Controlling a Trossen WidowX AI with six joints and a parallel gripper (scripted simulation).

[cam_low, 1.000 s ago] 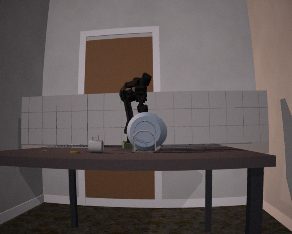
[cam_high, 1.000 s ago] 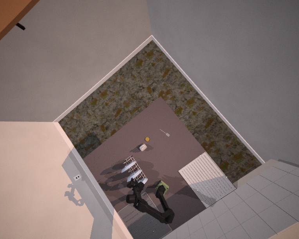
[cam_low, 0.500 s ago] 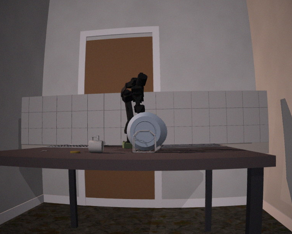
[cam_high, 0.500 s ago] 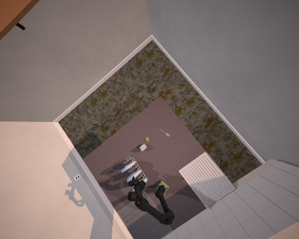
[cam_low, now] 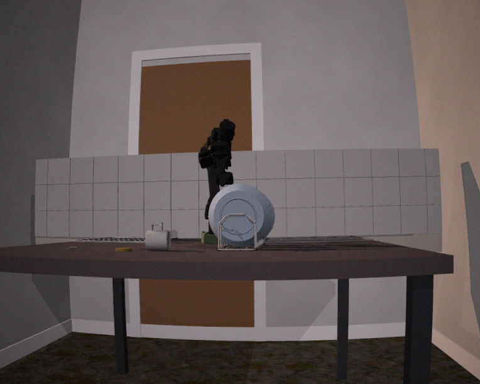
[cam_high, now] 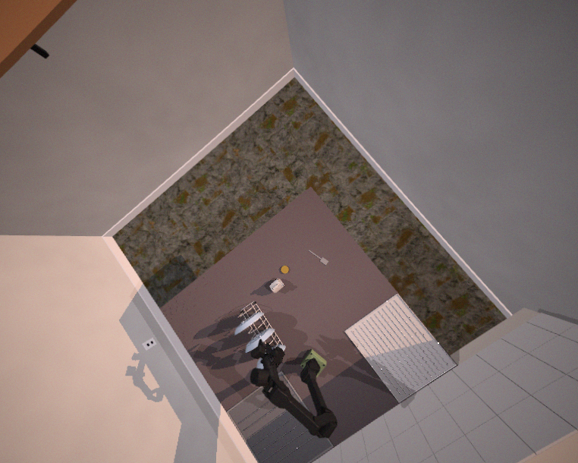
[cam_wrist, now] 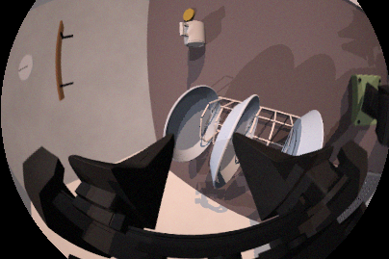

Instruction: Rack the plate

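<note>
The dish rack [cam_high: 252,303] [cam_low: 237,248] [cam_wrist: 280,113] stands on the counter. One light blue plate [cam_high: 249,322] [cam_low: 239,216] [cam_wrist: 185,120] stands at its end nearest the mug, a second plate [cam_high: 259,340] [cam_wrist: 222,144] in the middle, and a third plate [cam_wrist: 312,132] toward the other end. Open rack wires show between the second and third plates. I see no plate lying on the counter; the arm hides part of the rack's near end in the top view. My gripper [cam_high: 261,347] [cam_low: 226,178] [cam_wrist: 203,138] is open and empty, above the rack and its plates.
A white mug [cam_high: 276,285] [cam_low: 157,240] [cam_wrist: 194,33] and a yellow disc [cam_high: 284,269] [cam_low: 123,249] [cam_wrist: 189,14] lie beyond the rack. A spatula [cam_high: 323,260] lies farther off. The green arm base [cam_high: 313,360] is beside the rack; a ribbed white panel [cam_high: 394,344] lies at the counter's side.
</note>
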